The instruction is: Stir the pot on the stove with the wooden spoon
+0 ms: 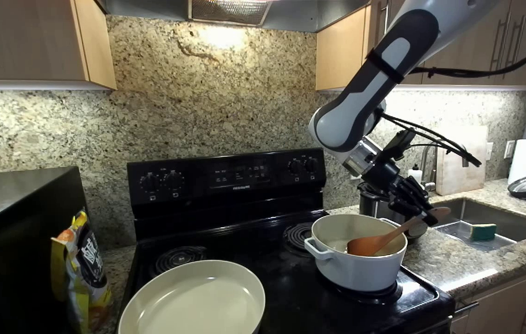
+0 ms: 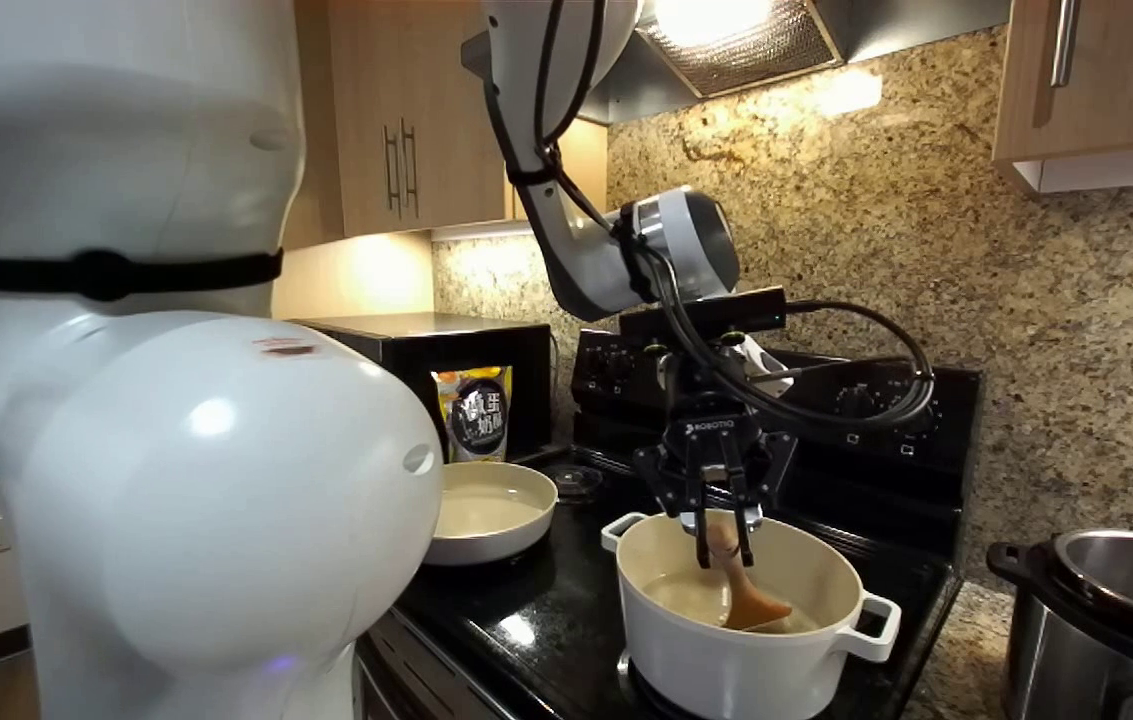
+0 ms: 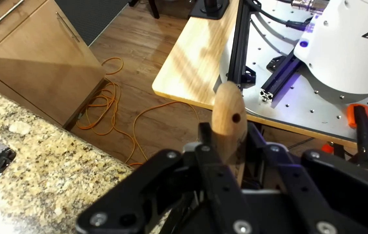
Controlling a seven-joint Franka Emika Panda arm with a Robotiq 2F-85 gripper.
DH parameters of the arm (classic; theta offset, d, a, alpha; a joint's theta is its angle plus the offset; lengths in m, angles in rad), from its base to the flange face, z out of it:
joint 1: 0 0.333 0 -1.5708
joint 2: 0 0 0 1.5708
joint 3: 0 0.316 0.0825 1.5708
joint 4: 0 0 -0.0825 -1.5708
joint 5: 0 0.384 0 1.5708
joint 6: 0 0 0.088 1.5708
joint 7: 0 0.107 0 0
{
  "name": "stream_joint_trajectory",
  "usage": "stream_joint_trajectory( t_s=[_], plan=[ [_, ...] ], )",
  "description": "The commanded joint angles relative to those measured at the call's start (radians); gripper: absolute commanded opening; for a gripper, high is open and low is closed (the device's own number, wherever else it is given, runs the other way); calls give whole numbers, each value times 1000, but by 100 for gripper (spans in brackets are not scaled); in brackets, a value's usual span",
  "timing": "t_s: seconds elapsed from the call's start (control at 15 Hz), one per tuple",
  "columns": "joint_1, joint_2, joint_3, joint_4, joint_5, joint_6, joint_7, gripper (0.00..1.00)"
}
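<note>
The white pot (image 1: 360, 273) (image 2: 726, 665) sits on a front burner of the black stove (image 1: 286, 287), with some light liquid inside. My gripper (image 1: 425, 217) (image 2: 726, 560) (image 3: 229, 130) is shut on the handle of the wooden spoon (image 1: 369, 244) (image 2: 748, 600) (image 3: 229, 110). Tilted, the spoon has its broad end down inside the pot, low near the liquid; whether it touches the bottom I cannot tell. Its handle end, with a small hole, sticks out beyond the fingers. In the wrist view neither pot nor stove shows.
A shallow pale pan (image 1: 198, 301) occupies another front burner. Beside the stove are a snack bag (image 1: 88, 260) and a dark microwave (image 1: 12, 195); opposite, a steel cooker (image 2: 1056, 640) and the sink (image 1: 522, 222). The pot's side handle (image 2: 874, 630) juts out. A hood (image 1: 230, 11) hangs above.
</note>
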Motion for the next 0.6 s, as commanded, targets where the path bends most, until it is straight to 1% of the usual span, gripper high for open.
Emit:
stream_joint_trajectory(
  t_s=[0.0,0.53],
  plan=[
    [-19,36,-8,29,24,0,27,7],
    [-36,138,-20,76,120,7,-21,7]
  ],
)
